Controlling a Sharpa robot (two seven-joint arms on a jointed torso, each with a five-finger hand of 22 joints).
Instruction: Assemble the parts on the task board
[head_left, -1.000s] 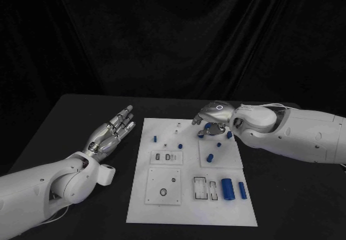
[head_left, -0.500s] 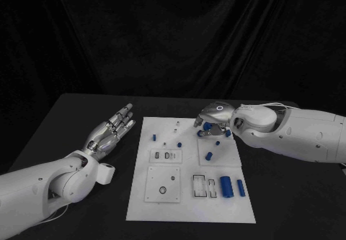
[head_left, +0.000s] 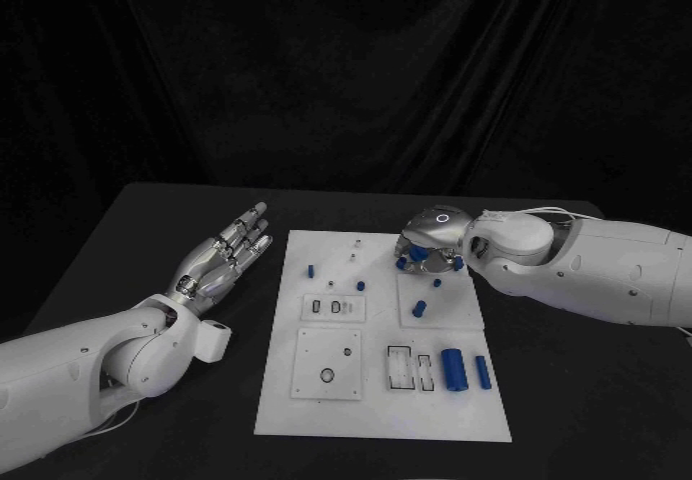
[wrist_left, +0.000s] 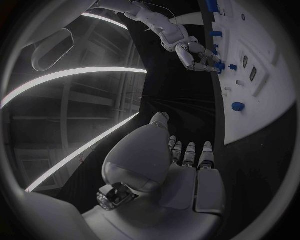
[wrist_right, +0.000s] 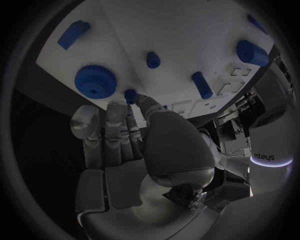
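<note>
The white task board (head_left: 378, 412) lies in the middle of the black table, with several small blue parts on it. My right hand (head_left: 430, 242) hovers over the board's far right part with its fingers curled down. In the right wrist view its thumb and a fingertip (wrist_right: 119, 106) pinch a small blue peg (wrist_right: 130, 95), right beside a blue gear (wrist_right: 94, 81). My left hand (head_left: 228, 256) is held flat, fingers apart, and holds nothing; it is just off the board's left edge. The left wrist view shows the left hand (wrist_left: 170, 162), the board (wrist_left: 259, 97) and the right hand (wrist_left: 195, 54).
Two blue cylinders (head_left: 454, 372) lie at the board's near right beside rectangular slots. Short blue pegs (head_left: 420, 309) stand in the right middle and another (head_left: 309, 271) stands at the far left. A square plate with a hole (head_left: 327, 366) sits near left.
The right hand's fingers have drawn in tighter over the far right of the board. The left hand has stayed where it was.
</note>
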